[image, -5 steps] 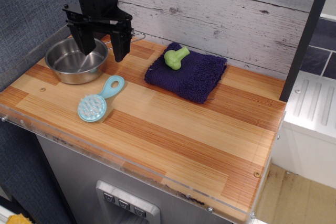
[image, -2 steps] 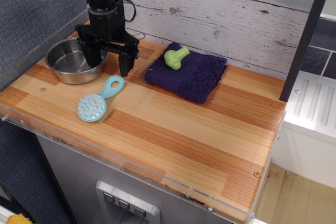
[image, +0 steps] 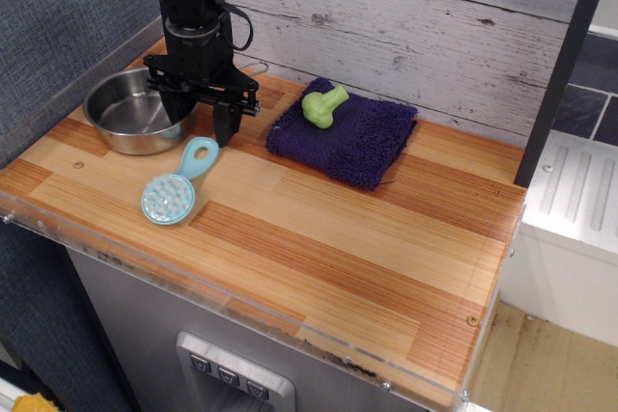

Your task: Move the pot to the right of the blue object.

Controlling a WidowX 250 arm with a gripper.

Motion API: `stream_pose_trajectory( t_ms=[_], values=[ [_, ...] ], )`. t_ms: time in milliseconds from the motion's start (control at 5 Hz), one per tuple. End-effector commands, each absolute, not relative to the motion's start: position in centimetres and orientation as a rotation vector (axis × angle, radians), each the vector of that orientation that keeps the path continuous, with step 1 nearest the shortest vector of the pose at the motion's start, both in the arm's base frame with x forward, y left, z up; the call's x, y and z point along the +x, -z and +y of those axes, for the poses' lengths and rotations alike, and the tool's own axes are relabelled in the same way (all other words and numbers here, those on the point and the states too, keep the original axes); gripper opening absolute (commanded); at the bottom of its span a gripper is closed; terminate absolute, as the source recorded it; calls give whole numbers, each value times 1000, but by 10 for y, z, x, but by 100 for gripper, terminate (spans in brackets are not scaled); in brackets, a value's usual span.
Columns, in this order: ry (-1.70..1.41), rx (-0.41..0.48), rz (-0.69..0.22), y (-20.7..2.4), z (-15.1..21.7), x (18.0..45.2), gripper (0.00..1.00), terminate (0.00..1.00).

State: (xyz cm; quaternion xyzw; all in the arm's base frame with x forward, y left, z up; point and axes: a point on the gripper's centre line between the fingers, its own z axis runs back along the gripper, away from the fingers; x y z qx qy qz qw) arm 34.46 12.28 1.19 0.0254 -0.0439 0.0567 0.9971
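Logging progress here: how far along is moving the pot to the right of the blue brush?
Early stage. The pot sits left of the blue brush, unmoved. The gripper is open, straddling its right rim. Grasping, lifting and placing remain.

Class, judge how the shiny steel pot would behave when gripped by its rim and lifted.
The shiny round steel pot looks rigid, so it should hold shape. Its polished wall may slip in the gripper. Held at one rim, it would probably tilt.

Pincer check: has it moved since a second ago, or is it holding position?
Yes. The pincer has dropped lower and shifted slightly right against the pot; one finger now sits at the pot's right rim, the other just outside it, near the blue brush handle.
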Motion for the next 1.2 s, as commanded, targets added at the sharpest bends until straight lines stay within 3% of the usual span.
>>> stream_pose_trajectory(
  t_ms=[0, 200, 400, 600, 800, 1000],
  values=[
    [-94, 46, -128, -30, 126, 347, 0, 0],
    [-88, 34, -149, -43, 128, 345, 0, 0],
    [-50, 60, -223, -90, 128, 339, 0, 0],
    [9, 96, -270, -126, 104, 322, 0, 0],
    [91, 35, -295, -139, 57, 300, 0, 0],
    [147, -38, -243, -136, 11, 263, 0, 0]
  ],
)
